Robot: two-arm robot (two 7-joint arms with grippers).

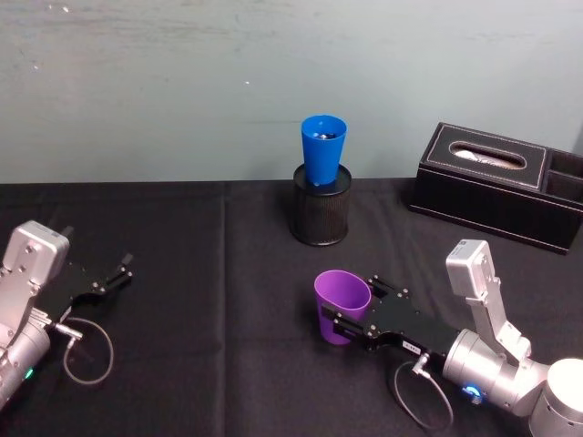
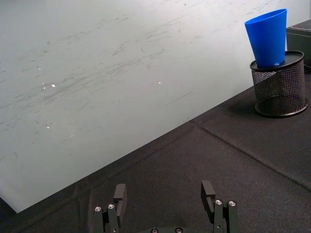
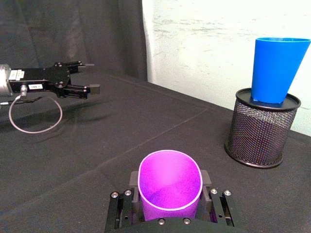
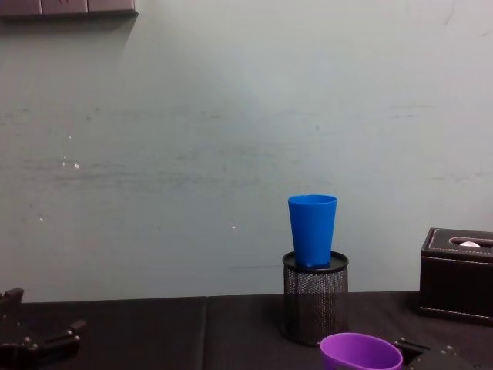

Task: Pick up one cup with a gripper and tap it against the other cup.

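Observation:
The purple cup [image 1: 341, 303] is upright at the front right of the black table, its rim pressed into an oval [image 3: 170, 186]. My right gripper [image 1: 353, 312] is shut on it, one black finger on each side. The blue cup [image 1: 322, 148] stands on an upturned black mesh pen holder [image 1: 321, 211] farther back, well apart from the purple cup. In the chest view the blue cup [image 4: 312, 230] rises above the purple cup's rim [image 4: 360, 353]. My left gripper [image 2: 164, 194] is open with nothing in it, low over the cloth at the front left [image 1: 107, 279].
A black tissue box [image 1: 492, 182] with a side compartment stands at the back right. A pale wall closes off the table's far edge. A grey cable loop [image 1: 88, 350] hangs by the left wrist. Black cloth [image 1: 209, 300] lies bare between the two arms.

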